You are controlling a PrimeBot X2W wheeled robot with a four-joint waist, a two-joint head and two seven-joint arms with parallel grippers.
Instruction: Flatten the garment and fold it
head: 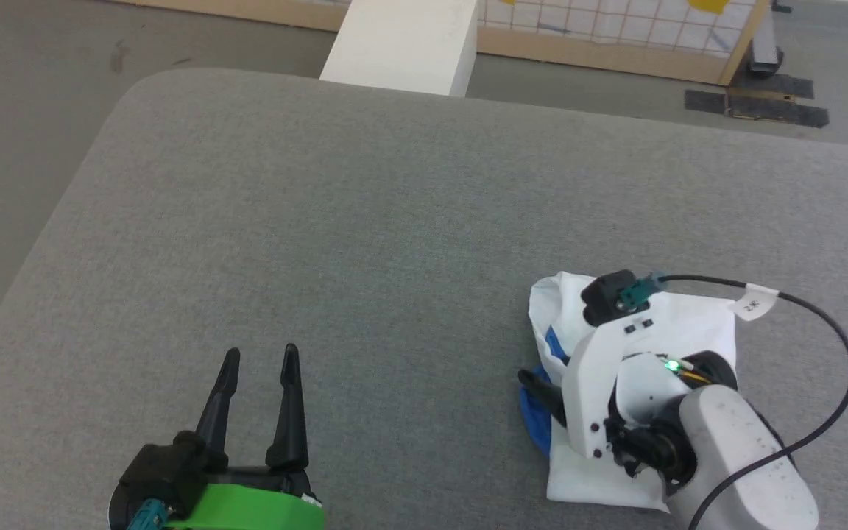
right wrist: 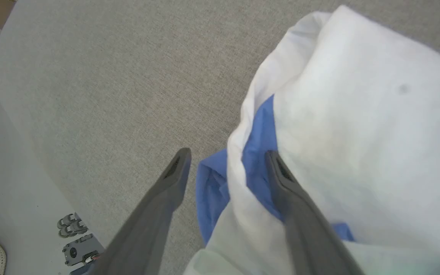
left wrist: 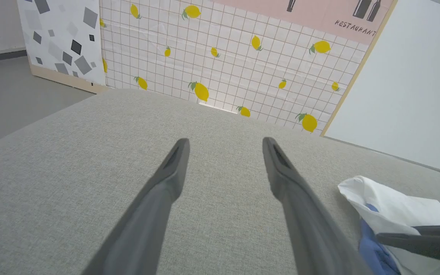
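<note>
Blue-white garment [right wrist: 357, 114] | right jaws wide astride its edge (no grip) | left jaws wide, empty

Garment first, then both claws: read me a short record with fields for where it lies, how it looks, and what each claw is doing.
garment: white and blue T-shirt, gathered in a compact bundle, not spread flat
location: near right part of the grey padded surface
blue parts: peeking out along the bundle's left edge
left claw: open, over bare surface, apart from the garment
right claw: open, fingers straddling the garment's blue edge, nothing clamped
background: white box beyond the surface's far edge
</note>
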